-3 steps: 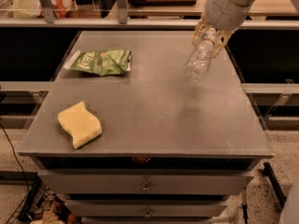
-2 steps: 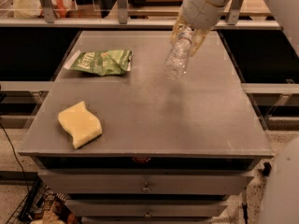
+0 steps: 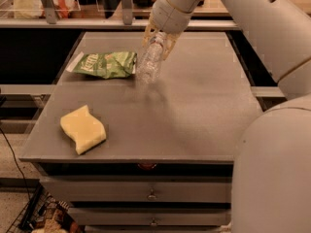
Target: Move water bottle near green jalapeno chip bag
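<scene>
We show the pincer (image 3: 158, 37), above the far side of the grey tabletop (image 3: 204, 110), clamped on the cap end of the small clear ribbed plastic water bottle (image 3: 149, 62). The bottle hangs tilted, its base just beside the wrinkly green foil jalapeno chip bag (image 3: 104, 64). We judge it light, smooth and crushable, so the stiffer neck suits gripping.

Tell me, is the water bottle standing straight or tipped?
Tipped. The water bottle hangs slanted from the claw over the table, bottom end near the green chip bag.
</scene>
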`<state>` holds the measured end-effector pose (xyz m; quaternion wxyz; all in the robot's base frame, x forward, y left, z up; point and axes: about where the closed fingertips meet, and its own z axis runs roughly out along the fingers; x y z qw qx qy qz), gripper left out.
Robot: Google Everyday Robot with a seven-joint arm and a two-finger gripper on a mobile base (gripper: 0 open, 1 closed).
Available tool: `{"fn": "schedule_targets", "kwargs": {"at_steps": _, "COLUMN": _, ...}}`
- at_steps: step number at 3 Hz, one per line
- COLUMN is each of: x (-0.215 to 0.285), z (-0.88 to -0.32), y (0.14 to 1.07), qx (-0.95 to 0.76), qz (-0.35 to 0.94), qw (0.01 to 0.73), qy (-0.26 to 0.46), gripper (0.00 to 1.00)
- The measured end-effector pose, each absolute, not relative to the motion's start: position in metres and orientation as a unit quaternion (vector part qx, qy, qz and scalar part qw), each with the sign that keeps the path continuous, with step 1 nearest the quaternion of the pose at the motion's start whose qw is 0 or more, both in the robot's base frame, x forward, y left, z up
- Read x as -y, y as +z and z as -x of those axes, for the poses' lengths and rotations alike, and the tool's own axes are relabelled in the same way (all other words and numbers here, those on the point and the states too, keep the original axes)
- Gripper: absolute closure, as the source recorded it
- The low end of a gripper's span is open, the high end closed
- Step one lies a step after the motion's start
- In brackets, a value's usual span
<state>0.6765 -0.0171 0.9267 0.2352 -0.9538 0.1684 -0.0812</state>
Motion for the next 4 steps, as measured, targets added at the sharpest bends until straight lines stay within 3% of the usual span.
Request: {"fn": "schedule_targets", "kwargs": {"at_steps": 4, "x": -0.011, "z": -0.715, "y": 0.885, "qx": -0.169, "qz": 0.959, "qw": 0.213, "qy": -0.085, "gripper": 1.00}}
